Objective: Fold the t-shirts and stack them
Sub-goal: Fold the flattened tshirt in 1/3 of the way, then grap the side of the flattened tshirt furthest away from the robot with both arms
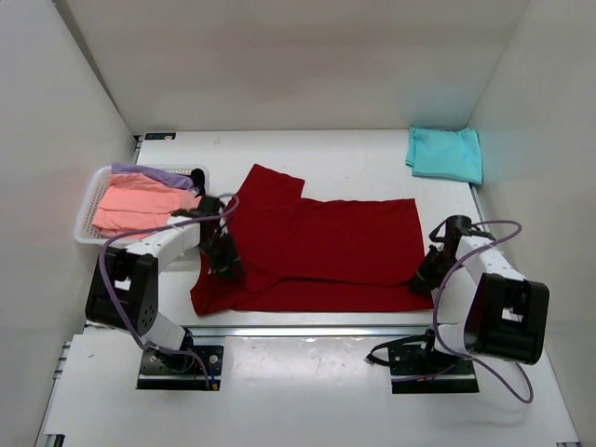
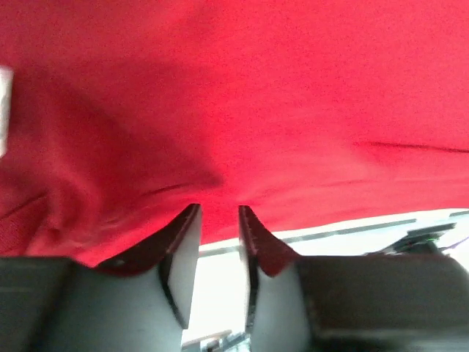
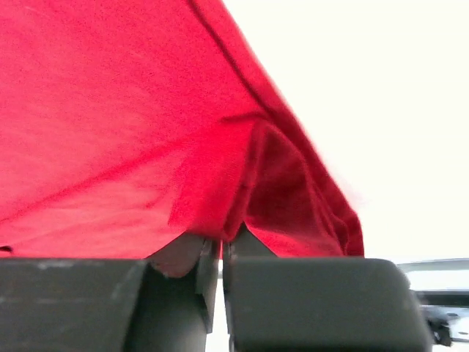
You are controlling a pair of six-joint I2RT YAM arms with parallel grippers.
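The dark red t-shirt (image 1: 326, 247) lies spread on the table (image 1: 372, 154). The left gripper (image 1: 225, 263) has its fingers narrowly apart, the hem across their tips (no pinch visible). The right gripper (image 1: 426, 277) is clamped on the shirt's near right corner.

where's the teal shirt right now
In the top view, the teal shirt lies folded at the far right corner of the table, beyond the dark red shirt spread mid-table.

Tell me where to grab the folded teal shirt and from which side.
Pinch the teal t-shirt at its near edge, probably coming from the near-left, over the table. It lies flat and folded in the far right corner, with the wall close on its right, so only those edges look open to a low approach.
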